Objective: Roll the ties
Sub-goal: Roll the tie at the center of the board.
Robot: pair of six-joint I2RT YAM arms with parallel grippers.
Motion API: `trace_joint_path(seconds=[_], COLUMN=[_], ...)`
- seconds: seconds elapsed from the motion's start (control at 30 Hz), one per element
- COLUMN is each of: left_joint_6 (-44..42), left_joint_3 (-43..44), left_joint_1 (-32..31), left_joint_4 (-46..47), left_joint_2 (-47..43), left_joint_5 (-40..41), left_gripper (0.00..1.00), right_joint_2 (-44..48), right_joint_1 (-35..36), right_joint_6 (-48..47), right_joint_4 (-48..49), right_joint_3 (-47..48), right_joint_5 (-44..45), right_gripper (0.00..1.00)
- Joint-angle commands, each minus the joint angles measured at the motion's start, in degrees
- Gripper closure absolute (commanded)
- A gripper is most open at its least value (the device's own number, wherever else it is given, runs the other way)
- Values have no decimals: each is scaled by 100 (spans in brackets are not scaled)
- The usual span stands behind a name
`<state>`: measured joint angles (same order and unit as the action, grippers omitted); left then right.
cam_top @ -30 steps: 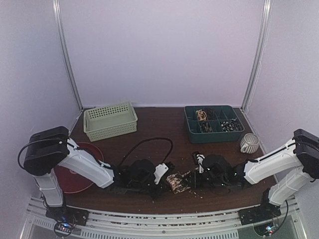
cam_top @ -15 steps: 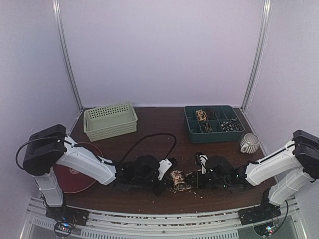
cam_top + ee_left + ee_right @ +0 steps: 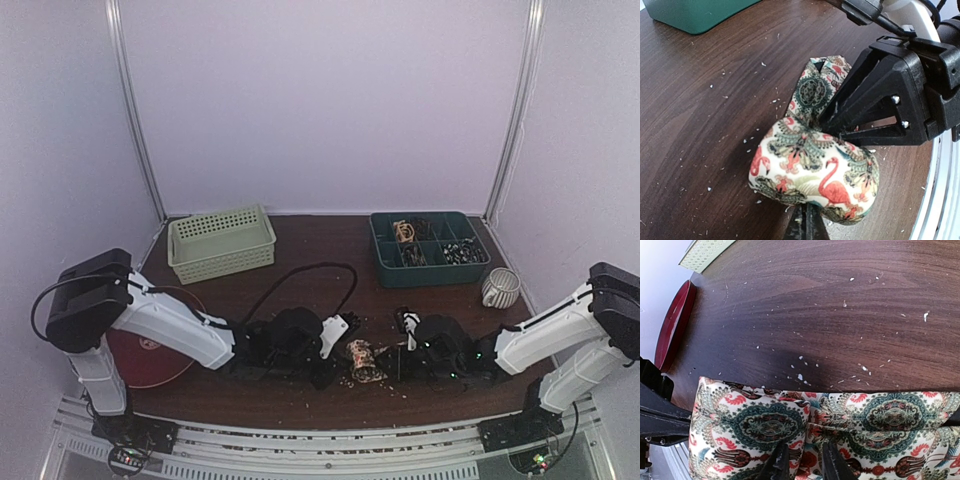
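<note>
One tie (image 3: pixel 362 362), cream cloth with a red and teal flamingo pattern, lies near the table's front edge between my two grippers. In the left wrist view its near part is a plump roll (image 3: pixel 810 172), and a flat stretch (image 3: pixel 815 90) runs off toward the right gripper's black body (image 3: pixel 885 110). My left gripper (image 3: pixel 807 227) is shut, its tips buried in the underside of the roll. In the right wrist view the tie (image 3: pixel 765 422) spreads across the bottom, and my right gripper (image 3: pixel 805 462) pinches a fold of it between its fingers.
A pale green basket (image 3: pixel 221 242) stands at the back left and a dark green divided tray (image 3: pixel 432 275) at the back right. A striped mug (image 3: pixel 500 288) sits on the right, a red plate (image 3: pixel 150 350) on the left. A black cable (image 3: pixel 310 280) arches above the left wrist. Pale crumbs dot the wood.
Both grippers and the tie have shifted slightly to the right. The left wrist has turned, and the right jaws have narrowed a little on the cloth.
</note>
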<state>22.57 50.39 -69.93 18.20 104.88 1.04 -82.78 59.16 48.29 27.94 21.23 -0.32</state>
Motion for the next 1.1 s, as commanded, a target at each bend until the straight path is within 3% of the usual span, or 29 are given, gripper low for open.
trace_joint_path(seconds=[0.0,0.5,1.07], left_joint_6=[-97,-147,-573], left_joint_3=[199,51,404], left_joint_1=[-29,-29,-29], left_joint_4=[63,-18,-352], left_joint_2=[-115,-311,5], left_joint_5=[-53,252,-199], left_gripper=[100,100,100], right_joint_2=[-153,-233,236], right_joint_1=[31,149,135], right_joint_6=[51,115,32], right_joint_4=[254,100,-882], right_joint_3=[30,152,216], right_joint_5=[-242,-246,585], right_gripper=[76,76,75])
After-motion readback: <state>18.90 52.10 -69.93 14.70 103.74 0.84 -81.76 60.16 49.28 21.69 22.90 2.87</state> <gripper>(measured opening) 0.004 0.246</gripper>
